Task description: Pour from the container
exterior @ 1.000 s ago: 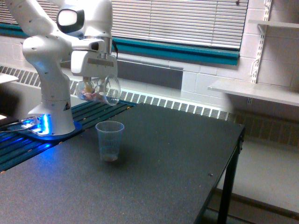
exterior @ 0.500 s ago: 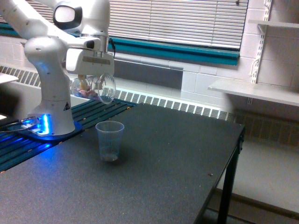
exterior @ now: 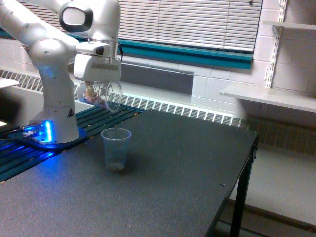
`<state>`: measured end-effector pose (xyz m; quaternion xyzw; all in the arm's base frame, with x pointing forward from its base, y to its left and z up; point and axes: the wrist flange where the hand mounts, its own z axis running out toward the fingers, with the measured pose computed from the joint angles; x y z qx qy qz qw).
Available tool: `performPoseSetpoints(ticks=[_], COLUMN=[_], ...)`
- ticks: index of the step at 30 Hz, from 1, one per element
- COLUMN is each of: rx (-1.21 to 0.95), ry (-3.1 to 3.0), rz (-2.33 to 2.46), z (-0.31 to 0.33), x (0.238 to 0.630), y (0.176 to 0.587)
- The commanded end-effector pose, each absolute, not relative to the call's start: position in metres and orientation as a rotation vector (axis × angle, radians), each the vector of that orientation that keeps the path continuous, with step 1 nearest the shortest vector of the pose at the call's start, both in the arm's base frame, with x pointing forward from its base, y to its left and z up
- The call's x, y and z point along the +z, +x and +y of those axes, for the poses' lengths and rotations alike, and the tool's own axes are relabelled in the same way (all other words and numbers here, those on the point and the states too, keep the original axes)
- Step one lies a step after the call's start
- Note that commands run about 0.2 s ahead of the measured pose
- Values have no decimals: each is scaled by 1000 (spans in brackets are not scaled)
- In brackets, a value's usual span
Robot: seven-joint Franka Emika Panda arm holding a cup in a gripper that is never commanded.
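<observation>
Standing below container [exterior: 98,95]: plastic cup [exterior: 116,148]

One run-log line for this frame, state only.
end effector: shut on container | container: tilted on its side, pieces inside, held above table | plastic cup: upright on table, below container | pour: none visible

White glossy arm [exterior: 54,59], rounded joints, blue-glowing base [exterior: 42,132], warning sticker.

1 raised, mid-distance view across the table [exterior: 173,163].
</observation>
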<state>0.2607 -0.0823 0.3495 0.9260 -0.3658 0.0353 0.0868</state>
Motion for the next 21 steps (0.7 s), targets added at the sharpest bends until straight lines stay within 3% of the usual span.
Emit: performPoseSetpoints(ticks=[1,21], rx=[48,4], ry=[2753,2697], rz=[-1015,-966], z=[-59,-55], x=[336,341], y=[254,243])
